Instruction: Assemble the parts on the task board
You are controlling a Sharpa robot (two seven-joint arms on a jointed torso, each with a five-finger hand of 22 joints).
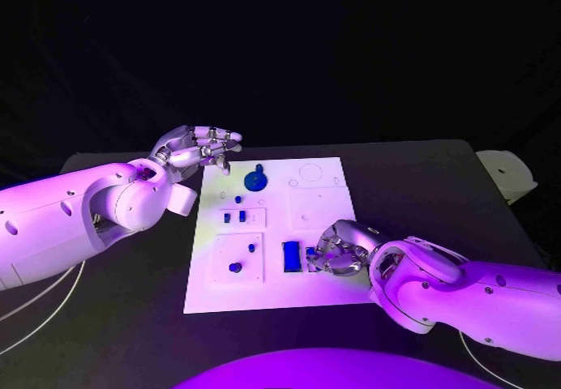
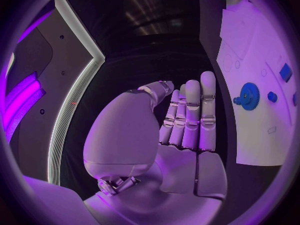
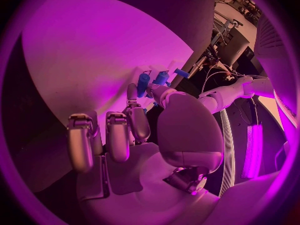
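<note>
Right hand [image 1: 339, 250] sits low on the task board [image 1: 327, 296], lower centre-right of the head frame. Fingers curled over a small blue part [image 1: 311, 253] just right of the blue rectangular block [image 1: 290, 256]. Right wrist view shows small blue cylindrical pieces [image 3: 152, 81] at its fingertips [image 3: 132, 92]; looks like a pinch on one, but I can't tell for sure whether it's gripped or only touched.

Left of that, lower-left square plate of the board has a round blue part [image 1: 235, 267] seated in it. Above it, a smaller plate with two small blue pegs [image 1: 234, 216], and another blue bit [image 1: 238, 198] above those.

Further up, blue gear [image 1: 257, 178] with its handle lies near the board's top edge, upper centre. In the left wrist view the same gear [image 2: 249, 96] is flat on the white plate beside a small blue knob [image 2: 272, 96].

Left hand [image 1: 196, 148] hovers at the board's top-left corner, upper-left of centre, holding nothing, fingers loosely extended and together.

Progress, my read: partway. Several parts look seated on the left column; right half of the board shows bare outlines (circles, square recess), so those slots are probably unfilled. Gear looks unmounted. Current step is likely the placement next to the block.
</note>
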